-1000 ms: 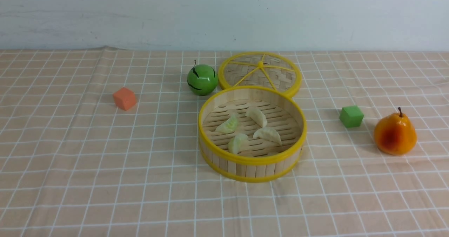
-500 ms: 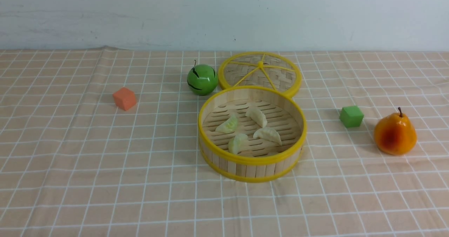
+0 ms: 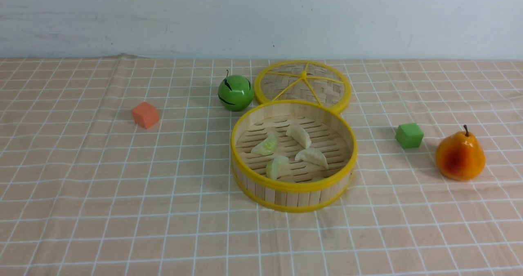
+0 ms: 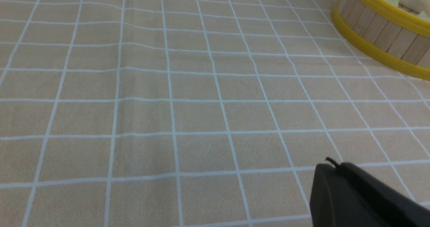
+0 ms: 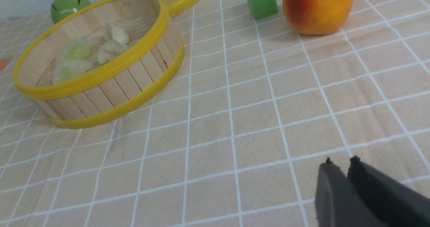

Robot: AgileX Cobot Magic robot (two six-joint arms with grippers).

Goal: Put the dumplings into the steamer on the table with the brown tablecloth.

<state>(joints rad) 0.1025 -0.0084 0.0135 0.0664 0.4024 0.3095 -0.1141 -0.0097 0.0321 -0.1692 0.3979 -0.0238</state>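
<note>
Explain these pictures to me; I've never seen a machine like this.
It's a robot with two arms. The front picture looks out from between them; neither arm shows there. The other two come from cameras on its wrists, each showing dark gripper tips: left gripper, closed, and right gripper, slightly parted. Neither holds anything.

On the gridded tablecloth sits a bamboo steamer with four dumplings inside, two greenish, two white. Around it: a woven lid, green ball-like fruit, orange cube, green cube and orange pear.
</note>
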